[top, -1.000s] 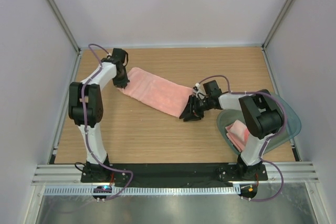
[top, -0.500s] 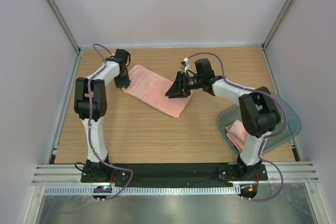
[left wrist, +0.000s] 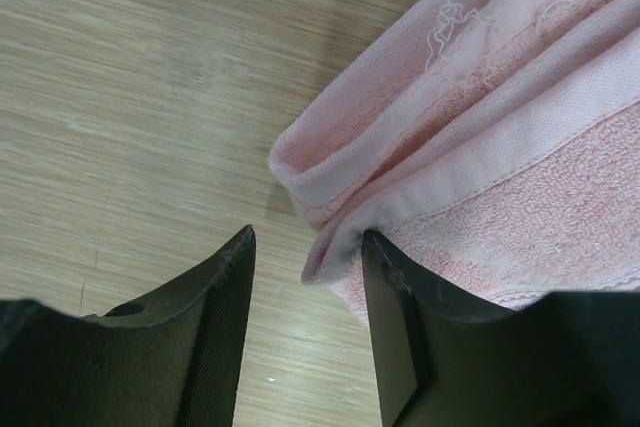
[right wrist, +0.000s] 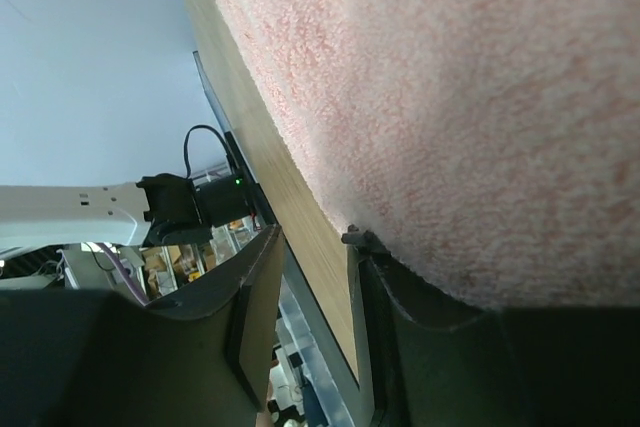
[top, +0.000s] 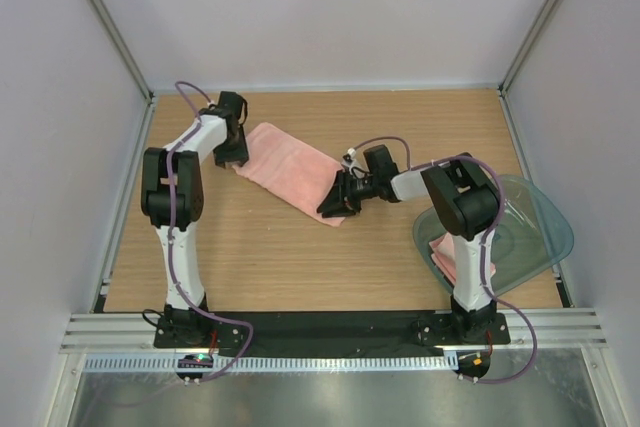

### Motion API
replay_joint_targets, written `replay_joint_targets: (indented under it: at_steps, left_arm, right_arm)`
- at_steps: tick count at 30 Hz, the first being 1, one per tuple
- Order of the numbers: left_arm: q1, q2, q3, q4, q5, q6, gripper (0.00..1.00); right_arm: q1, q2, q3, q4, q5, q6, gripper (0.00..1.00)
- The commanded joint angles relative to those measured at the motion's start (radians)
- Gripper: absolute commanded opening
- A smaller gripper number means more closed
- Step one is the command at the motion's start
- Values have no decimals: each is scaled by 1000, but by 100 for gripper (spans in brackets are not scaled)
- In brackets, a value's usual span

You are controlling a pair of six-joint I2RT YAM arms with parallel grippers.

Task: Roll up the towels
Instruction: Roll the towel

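Found one pink towel (top: 290,169) folded into a long strip, laid diagonally on the bench (top: 400,127), running from upper left toward centre of the overhead frame. Spotted second towel (top: 447,253) bunched inside the grey-green tub (top: 545,237) at right, partly hidden behind the right arm.

Pose of left arm: up from its base at lower left, elbow high at mid-left, forearm reaching toward the upper left, wrist bent down over the strip's upper-left end. Noted left pincer (left wrist: 307,237) spread, bare bench showing in the gap. Towel corner just beyond the tips, hem touching the right-hand finger (left wrist: 400,327). Nothing pinched.

Pose of right arm: upright from its base at lower right, folded sharply at the elbow, forearm stretched low leftward to frame centre. Noted right pincer (right wrist: 312,237) at the strip's lower-right end, spread, no cloth in the gap. Terry pile filling the upper right of the wrist view, lying against one finger. Cannot tell whether that end rests on the pincer or on the bench.
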Motion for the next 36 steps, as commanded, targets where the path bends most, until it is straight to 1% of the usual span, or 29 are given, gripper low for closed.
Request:
replay_joint_targets:
  at_steps: [1,3,6,7,9,11,14,16,18,20,21,22,23,25,26,29,32,33,34,36]
  left_arm:
    - [4,-63,29,-11,-39,14,49]
    - [-8,-107,29,-9,-52,14,50]
    - [-36,-164,39,-12,-49,23,50]
    - [-45,-176,42,-12,-44,26,51]
    - [-76,-211,58,-12,-32,37,51]
    - [-91,-224,82,-9,20,46,52]
    - [-120,-210,111,1,189,63,53]
    - [-143,-160,148,0,299,83,52]
    - [-168,-115,185,-8,335,97,52]
    - [-176,-46,211,-9,376,94,52]
    - [-176,-25,225,-9,385,86,52]
    - [-177,3,252,-12,393,75,52]
    - [-177,50,272,-19,401,74,52]
    - [-177,98,315,-34,396,71,52]
    - [-177,142,329,-38,387,71,51]
    - [-177,199,381,-72,367,74,51]
    - [-176,250,395,-80,349,77,50]
    - [-173,253,395,-80,341,80,51]
    - [-171,259,395,-80,337,81,51]
    - [-162,264,395,-81,327,89,52]
  right_arm:
    - [2,-38,-54,69,13,4,40]
    - [2,-62,-68,60,16,-8,39]
    - [2,-125,-62,-21,25,-43,39]
    - [3,-141,-44,-76,25,-69,40]
    - [2,-179,-23,-108,25,-77,40]
    - [2,-197,18,-135,26,-71,40]
    - [3,-194,85,-115,18,-26,40]
    - [3,-152,151,-78,4,3,40]
    - [2,-109,199,-50,2,52,39]
    - [0,-23,277,9,-4,101,38]
    - [-1,6,303,32,-5,154,37]
    - [-1,70,355,71,-11,173,36]
    - [-3,97,380,80,-11,191,36]
    - [-4,151,443,80,-5,212,35]
    - [-7,193,460,73,7,209,35]
    - [-23,252,495,34,27,187,34]
    - [-53,273,487,-51,78,107,34]
    - [-63,277,483,-123,111,78,34]
    - [-72,277,480,-165,131,20,34]
    - [-104,267,465,-238,166,-34,34]
